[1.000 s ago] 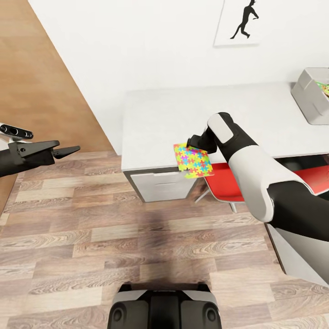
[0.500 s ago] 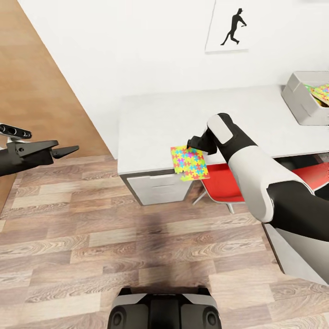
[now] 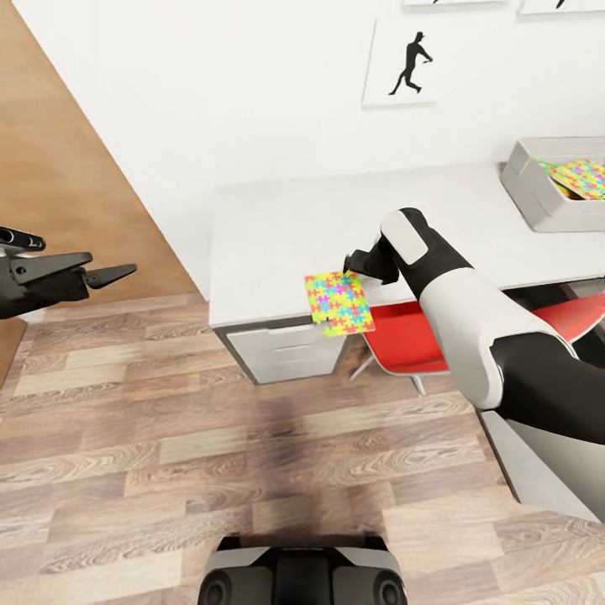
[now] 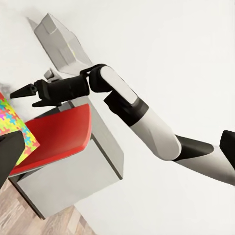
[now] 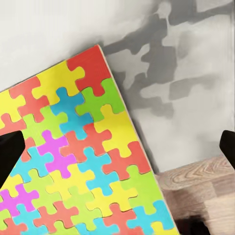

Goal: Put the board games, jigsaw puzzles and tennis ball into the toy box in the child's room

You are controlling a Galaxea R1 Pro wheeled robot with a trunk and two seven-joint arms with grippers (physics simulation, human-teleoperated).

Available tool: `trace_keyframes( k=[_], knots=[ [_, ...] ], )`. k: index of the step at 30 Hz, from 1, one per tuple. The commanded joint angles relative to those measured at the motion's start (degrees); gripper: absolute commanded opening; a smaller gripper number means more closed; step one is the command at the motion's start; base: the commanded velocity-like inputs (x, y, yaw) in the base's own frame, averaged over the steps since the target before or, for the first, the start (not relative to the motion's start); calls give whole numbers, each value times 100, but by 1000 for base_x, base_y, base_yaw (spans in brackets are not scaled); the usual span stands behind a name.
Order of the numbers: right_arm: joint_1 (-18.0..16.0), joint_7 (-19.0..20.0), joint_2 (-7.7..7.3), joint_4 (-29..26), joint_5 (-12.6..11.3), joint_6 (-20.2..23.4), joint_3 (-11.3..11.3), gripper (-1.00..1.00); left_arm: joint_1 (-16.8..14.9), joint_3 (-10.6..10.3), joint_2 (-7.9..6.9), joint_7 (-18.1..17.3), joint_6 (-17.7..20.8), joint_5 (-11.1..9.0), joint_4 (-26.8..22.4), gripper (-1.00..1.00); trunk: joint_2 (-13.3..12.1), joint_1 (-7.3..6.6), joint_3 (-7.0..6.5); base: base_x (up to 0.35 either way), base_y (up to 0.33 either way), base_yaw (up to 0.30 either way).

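The right gripper [image 3: 353, 270] is open and empty just above a jigsaw puzzle [image 3: 339, 302], which lies on the surface [image 3: 277, 244], sticking out over its front edge. A second puzzle [image 3: 581, 176] seems to lie in the toy box [image 3: 525, 181] at the surface's far right corner. The left gripper [image 3: 105, 274] hangs over the floor [image 3: 210, 437], fingers wide apart and empty.

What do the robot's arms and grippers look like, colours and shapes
The right arm has smooth rounded white shells with black sections at the joints, ending in a black right gripper. The left gripper is black with long, tapering pointed fingers. No cables or markings show.
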State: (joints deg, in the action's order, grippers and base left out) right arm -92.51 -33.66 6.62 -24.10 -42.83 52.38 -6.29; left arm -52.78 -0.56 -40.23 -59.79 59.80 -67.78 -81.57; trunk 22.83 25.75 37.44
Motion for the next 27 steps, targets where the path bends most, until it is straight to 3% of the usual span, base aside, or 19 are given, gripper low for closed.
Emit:
trace_keyframes(
  k=[1,9,14,18,21,23,27],
  knots=[
    [-4,-52,-4,-29,-59,10,-39,100,-4,-9,-24,-16,20,-12,3,100,9,4,-2,0,0,-79],
    [6,-61,-12,-878,-93,216,-32,100,-3,-19,-192,-17,20,-31,12,100,9,4,-74,0,0,-79],
    [150,-58,-22,-1865,-142,662,-3,100,6,-21,-303,-26,20,-28,54,100,9,4,-119,0,0,-78],
    [497,-56,-35,-2944,-297,762,7,100,18,-23,-386,-33,20,-26,170,100,9,4,-156,0,0,-76],
    [969,-60,-76,-3802,-671,762,2,100,27,-23,-450,-38,20,-23,354,100,9,4,-183,-62,39,-45],
    [1171,-61,-98,-4028,-871,762,3,100,28,-23,-481,-43,20,-21,450,100,9,4,-201,-153,113,-22],
    [1774,-61,-235,-4635,-1577,762,-5,100,36,-29,-556,-124,20,8,842,100,9,4,-238,-174,121,-9]
  ],
)
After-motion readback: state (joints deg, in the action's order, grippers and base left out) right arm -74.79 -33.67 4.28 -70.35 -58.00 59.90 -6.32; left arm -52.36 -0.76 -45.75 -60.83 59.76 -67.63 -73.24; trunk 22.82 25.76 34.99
